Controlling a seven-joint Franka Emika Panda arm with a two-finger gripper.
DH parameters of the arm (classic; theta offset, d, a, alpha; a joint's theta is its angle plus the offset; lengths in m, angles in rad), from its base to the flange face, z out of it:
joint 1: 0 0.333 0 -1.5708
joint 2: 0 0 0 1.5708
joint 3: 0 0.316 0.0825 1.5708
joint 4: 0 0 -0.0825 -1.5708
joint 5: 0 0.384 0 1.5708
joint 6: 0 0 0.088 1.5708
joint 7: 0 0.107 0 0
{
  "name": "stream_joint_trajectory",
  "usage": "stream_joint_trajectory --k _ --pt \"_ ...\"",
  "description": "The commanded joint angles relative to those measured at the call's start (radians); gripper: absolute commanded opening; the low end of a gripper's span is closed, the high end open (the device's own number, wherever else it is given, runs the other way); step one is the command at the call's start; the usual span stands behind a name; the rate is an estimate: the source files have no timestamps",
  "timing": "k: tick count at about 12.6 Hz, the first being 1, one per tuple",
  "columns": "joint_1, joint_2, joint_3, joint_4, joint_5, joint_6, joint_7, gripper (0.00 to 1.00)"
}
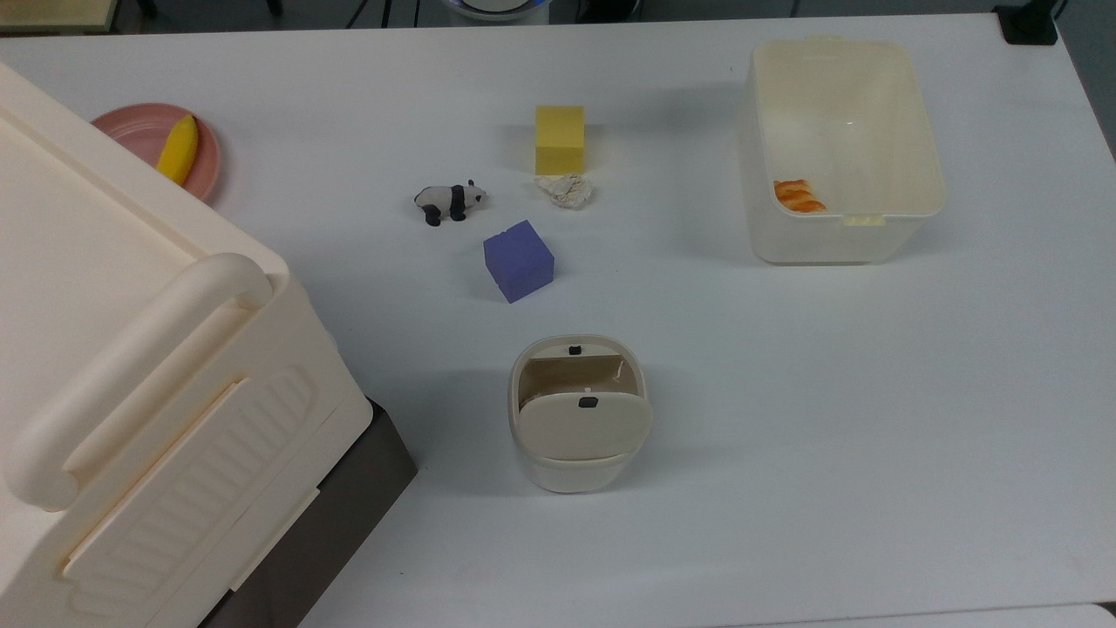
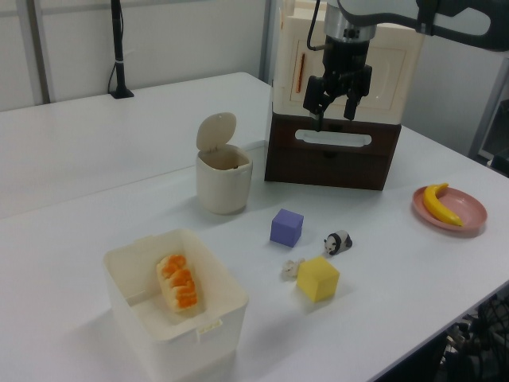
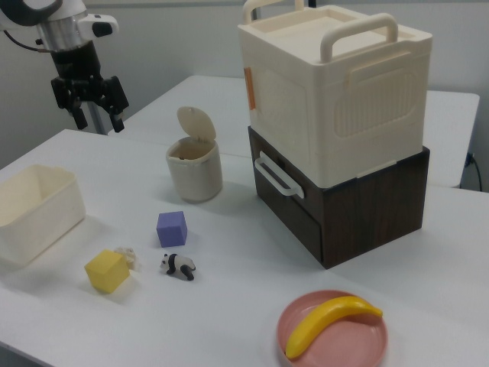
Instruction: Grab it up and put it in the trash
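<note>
The crumpled off-white paper wad [image 1: 565,190] lies on the white table, touching the near face of a yellow cube [image 1: 559,138]; it also shows in the left view [image 2: 292,268] and the right view [image 3: 126,256]. The beige trash bin [image 1: 580,471] stands nearer the top view's bottom, its flap lid [image 2: 216,130] swung up and the mouth uncovered. My gripper [image 2: 332,113] hangs high above the table, open and holding nothing, well away from the wad and short of the trash [image 3: 195,180]. In the right view the gripper [image 3: 98,116] is at the upper left.
A purple cube [image 1: 518,260] and a panda figure [image 1: 449,201] sit close to the wad. A translucent tub [image 1: 924,157] holding an orange food piece [image 1: 799,196] stands at the top view's right. At its left are a big cream box [image 1: 131,392] on a dark drawer unit and a pink plate [image 1: 131,129] with a banana [image 1: 178,150].
</note>
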State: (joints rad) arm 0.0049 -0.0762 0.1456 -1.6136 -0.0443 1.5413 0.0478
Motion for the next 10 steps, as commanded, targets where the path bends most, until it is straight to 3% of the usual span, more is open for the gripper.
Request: stream_joint_trajectory --k 1,10 --pt "0.01 -0.002 0.0 -0.014 -0.035 -0.012 -0.012 1.0" --pt "0.009 0.003 0.0 -0.014 -0.06 -0.004 -0.016 1.0"
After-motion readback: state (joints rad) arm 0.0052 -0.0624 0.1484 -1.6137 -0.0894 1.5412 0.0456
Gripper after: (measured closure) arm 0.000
